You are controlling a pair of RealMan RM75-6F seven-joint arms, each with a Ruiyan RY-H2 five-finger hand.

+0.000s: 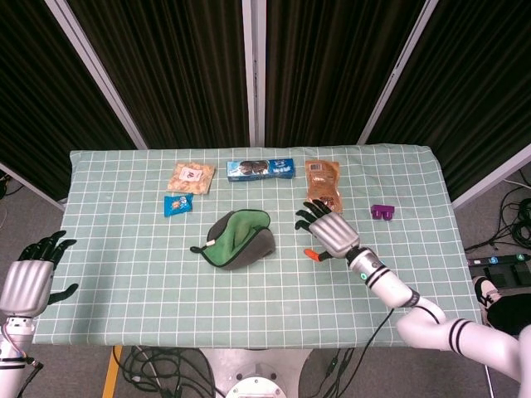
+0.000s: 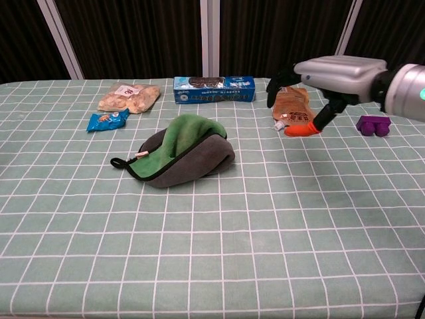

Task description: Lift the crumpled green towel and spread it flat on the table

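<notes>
The crumpled green towel [image 1: 236, 239] with its grey underside lies bunched in the middle of the checked table [image 1: 124, 274]; the chest view shows the towel [image 2: 182, 154] with a small black loop at its left end. My right hand [image 1: 328, 232] hovers above the table just right of the towel, fingers spread and empty; in the chest view the right hand [image 2: 332, 76] sits high at the right. My left hand [image 1: 29, 278] hangs off the table's left edge, fingers apart, holding nothing.
Along the far side lie a snack bag [image 1: 192, 177], a blue cookie box [image 1: 261, 168], a brown pouch [image 1: 323, 186] and a small blue packet [image 1: 177, 204]. A purple block [image 1: 382, 212] sits at the right.
</notes>
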